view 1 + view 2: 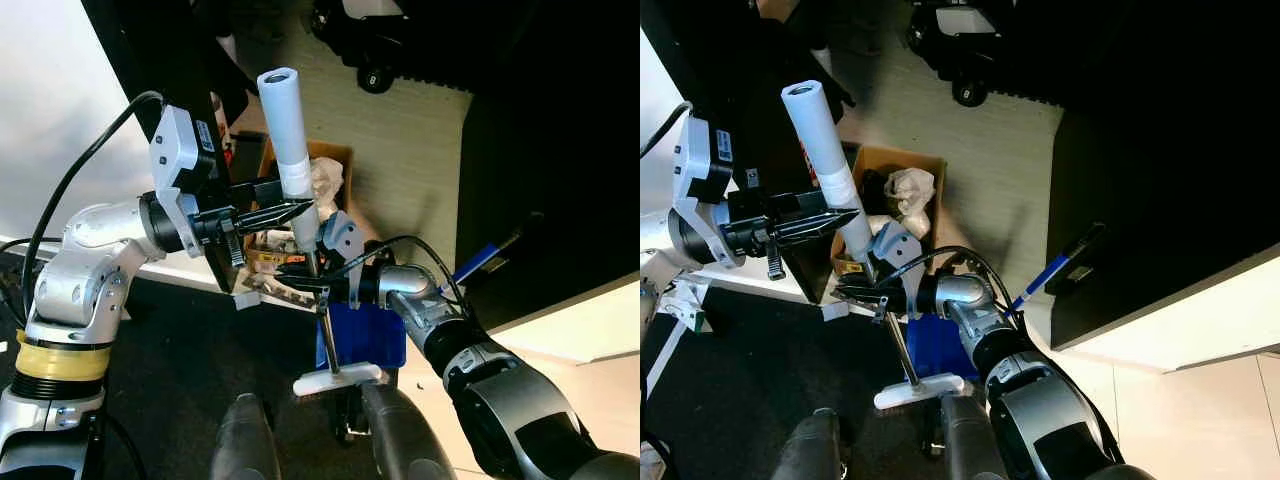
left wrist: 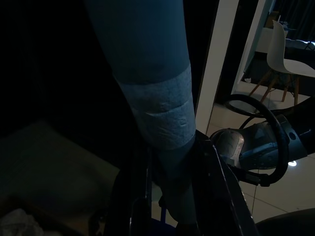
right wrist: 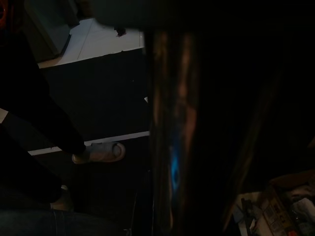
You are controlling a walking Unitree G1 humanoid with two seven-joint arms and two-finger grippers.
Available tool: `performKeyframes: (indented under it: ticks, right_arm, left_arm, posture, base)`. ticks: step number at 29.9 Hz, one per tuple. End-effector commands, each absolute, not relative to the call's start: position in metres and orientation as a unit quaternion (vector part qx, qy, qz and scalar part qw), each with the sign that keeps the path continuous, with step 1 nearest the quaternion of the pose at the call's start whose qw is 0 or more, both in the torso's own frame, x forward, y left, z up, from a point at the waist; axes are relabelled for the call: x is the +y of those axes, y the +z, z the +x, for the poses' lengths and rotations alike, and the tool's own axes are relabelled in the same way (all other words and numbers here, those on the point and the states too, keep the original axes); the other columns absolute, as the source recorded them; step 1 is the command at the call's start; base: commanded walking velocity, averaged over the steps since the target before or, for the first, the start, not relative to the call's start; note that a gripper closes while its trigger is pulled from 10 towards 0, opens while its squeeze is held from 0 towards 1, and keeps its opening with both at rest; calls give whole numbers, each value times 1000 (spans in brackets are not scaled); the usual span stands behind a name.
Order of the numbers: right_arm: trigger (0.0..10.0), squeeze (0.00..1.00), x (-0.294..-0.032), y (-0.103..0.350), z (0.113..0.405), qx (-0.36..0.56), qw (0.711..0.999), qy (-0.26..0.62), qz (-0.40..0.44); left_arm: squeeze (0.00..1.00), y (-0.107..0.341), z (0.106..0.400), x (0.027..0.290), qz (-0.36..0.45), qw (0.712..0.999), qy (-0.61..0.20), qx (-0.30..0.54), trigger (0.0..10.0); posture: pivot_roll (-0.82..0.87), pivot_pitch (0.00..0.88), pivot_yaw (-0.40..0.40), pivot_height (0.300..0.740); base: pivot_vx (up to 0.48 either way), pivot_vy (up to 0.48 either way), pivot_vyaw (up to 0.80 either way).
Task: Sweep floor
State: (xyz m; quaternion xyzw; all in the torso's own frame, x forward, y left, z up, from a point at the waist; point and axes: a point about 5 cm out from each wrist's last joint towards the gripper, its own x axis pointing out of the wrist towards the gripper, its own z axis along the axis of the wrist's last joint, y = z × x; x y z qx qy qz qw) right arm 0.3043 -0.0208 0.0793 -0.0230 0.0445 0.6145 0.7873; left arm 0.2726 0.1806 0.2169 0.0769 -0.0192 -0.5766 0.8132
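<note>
Both pincers clamp broom [image 1: 290, 150] — pale padded cylinder, thin metal shaft.

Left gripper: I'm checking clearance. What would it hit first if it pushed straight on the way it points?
The left gripper is already closed around the broom handle; beyond it likely lies the right gripper, though depth is unclear.

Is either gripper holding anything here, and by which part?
Both hold the broom. The left gripper clamps the pale grip at its taped band; the right gripper clamps the thin metal shaft just below the grip.
</note>
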Motion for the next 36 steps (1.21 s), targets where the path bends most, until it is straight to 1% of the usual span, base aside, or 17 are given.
performKeyframes:
  ticks: [1,2,3,5,17,19,20,22,23,25,30,32,36]
  right_arm:
    - [314,1000,-33,83,312,41,807,589,6]
    - [4941,1000,-33,83,312,41,807,590,5]
    - [4941,1000,-33,83,312,41,807,590,5]
    - [10000,1000,-34,82,312,42,807,590,4]
    - [10000,1000,-35,84,314,38,811,584,3]
    - [10000,1000,-38,87,318,35,822,569,-3]
    - [10000,498,-42,89,321,33,828,559,-4]
    - [10000,498,-46,91,325,32,833,552,-6]
    - [10000,0,-53,95,329,29,839,543,-5]
    - [10000,0,-68,104,338,18,854,520,-4]
    - [10000,0,-81,111,345,10,867,499,-3]
    - [10000,0,-101,119,351,1,884,468,3]
    - [10000,0,-107,118,351,1,887,461,9]
  left_arm:
    - [0,196,272,199,87,829,-550,52,0]
    - [0,197,273,198,86,829,-551,48,0]
    - [0,197,273,198,86,829,-551,48,0]
    - [0,200,275,197,84,831,-549,35,0]
    - [0,204,279,198,96,838,-537,16,0]
    - [0,206,285,204,130,850,-511,8,0]
    - [0,207,288,207,142,856,-497,6,0]
    - [0,208,289,209,152,859,-488,7,0]
    - [0,208,291,213,166,864,-475,9,0]
    - [0,207,291,217,178,870,-460,14,0]
    - [0,203,291,220,187,875,-446,19,0]
    - [0,192,292,226,197,881,-429,40,0]
    - [0,188,291,227,198,879,-430,46,0]
  posture:
    - [45,128,-156,731]
    - [44,128,-155,731]
    - [44,128,-155,731]
    - [42,128,-154,731]
    - [43,124,-155,731]
    - [50,124,-160,731]
    - [50,125,-162,731]
    - [50,125,-162,731]
    - [50,125,-162,731]
    - [51,124,-162,731]
    - [45,123,-158,731]
    - [38,121,-154,731]
    - [37,121,-154,731]
  base:
    - [0,0,0]
    - [0,0,0]
    - [0,0,0]
    - [0,0,0]
    - [0,0,0]
    - [0,0,0]
    - [0,0,0]
    - [0,0,0]
    - [0,0,0]
    - [0,0,0]
    - [0,0,0]
    - [0,0,0]
    - [0,0,0]
